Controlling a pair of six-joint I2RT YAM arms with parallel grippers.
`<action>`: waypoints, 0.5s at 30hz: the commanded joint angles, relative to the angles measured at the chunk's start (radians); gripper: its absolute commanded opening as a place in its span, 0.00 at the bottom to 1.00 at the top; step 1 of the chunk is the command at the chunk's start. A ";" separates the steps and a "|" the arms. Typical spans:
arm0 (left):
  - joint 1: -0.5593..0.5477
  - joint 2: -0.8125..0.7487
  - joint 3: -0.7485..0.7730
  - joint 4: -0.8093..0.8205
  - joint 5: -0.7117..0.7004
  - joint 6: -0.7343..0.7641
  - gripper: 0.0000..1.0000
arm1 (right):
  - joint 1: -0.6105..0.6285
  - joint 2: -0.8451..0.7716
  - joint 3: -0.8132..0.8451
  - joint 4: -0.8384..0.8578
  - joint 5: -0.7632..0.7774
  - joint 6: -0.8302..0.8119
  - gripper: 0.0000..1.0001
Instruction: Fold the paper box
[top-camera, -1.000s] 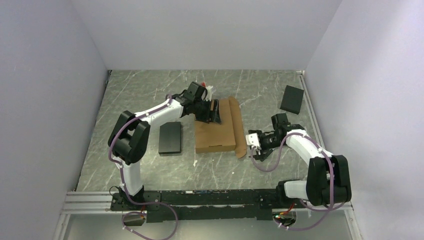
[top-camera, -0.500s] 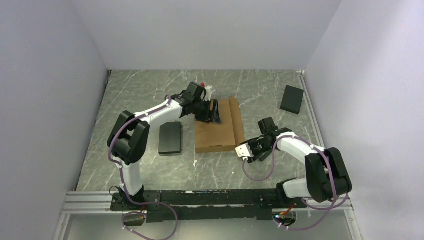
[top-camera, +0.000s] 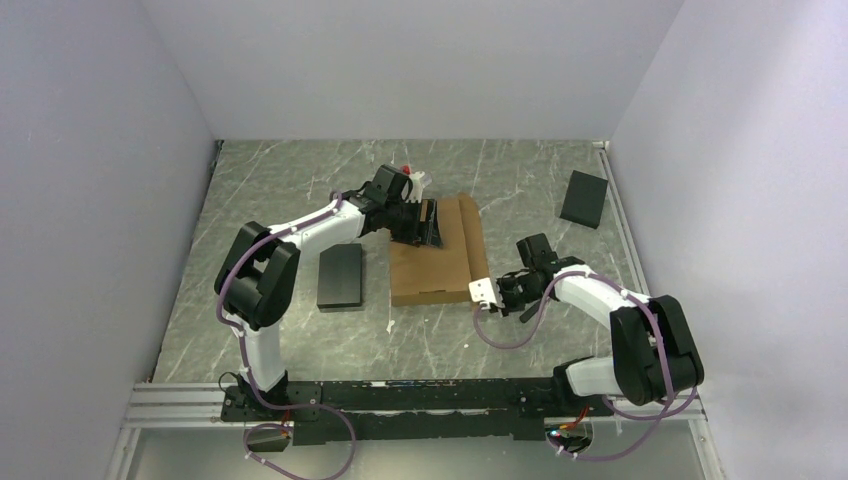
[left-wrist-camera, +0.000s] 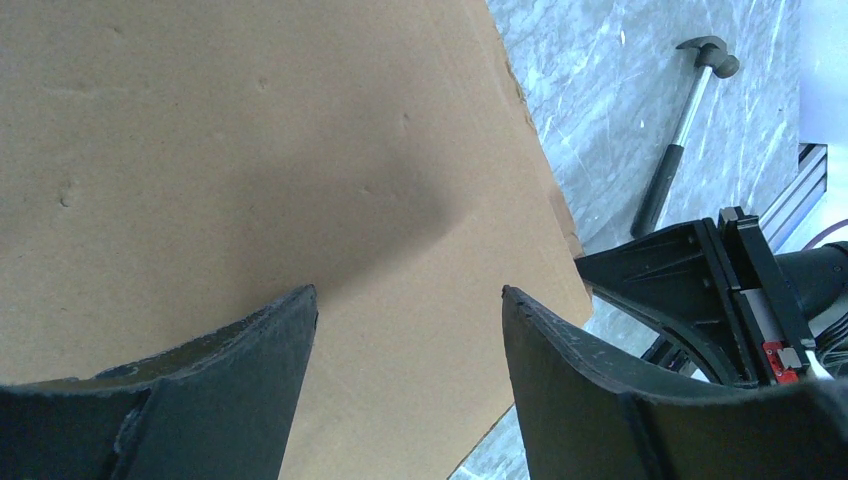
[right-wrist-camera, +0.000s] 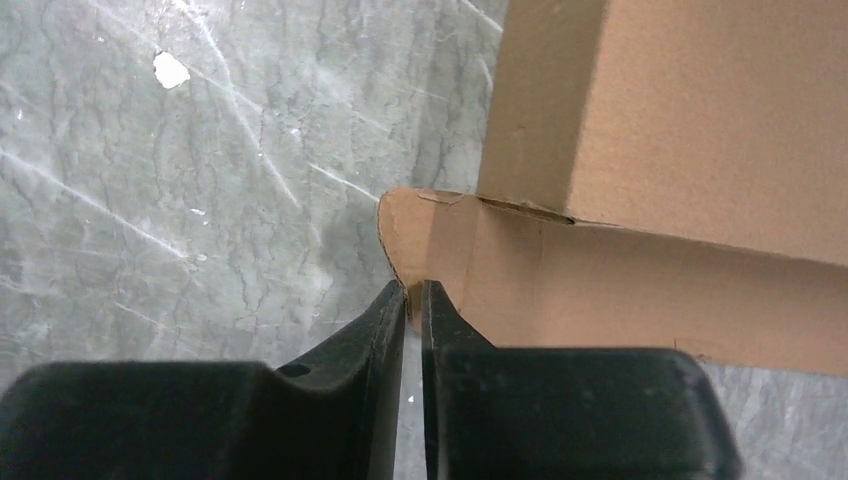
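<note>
Flap step: right end effector pinches corner flap of paper box, left end effector open over panel; next, probably raise flap.

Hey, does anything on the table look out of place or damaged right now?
A hammer lies on the table beyond the paper box, which seems unrelated to folding. The box's near-right flap sticks out unfolded, pinched in the jaws of the right gripper. Nothing looks spilled.
</note>
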 joint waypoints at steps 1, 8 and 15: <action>-0.011 0.037 -0.045 -0.039 0.000 0.020 0.74 | 0.004 -0.006 0.043 0.072 -0.050 0.093 0.09; -0.010 0.034 -0.053 -0.043 -0.008 0.021 0.74 | 0.000 0.001 0.069 0.070 -0.055 0.161 0.00; -0.009 0.034 -0.053 -0.052 -0.016 0.030 0.74 | -0.008 0.045 0.134 0.033 -0.067 0.290 0.00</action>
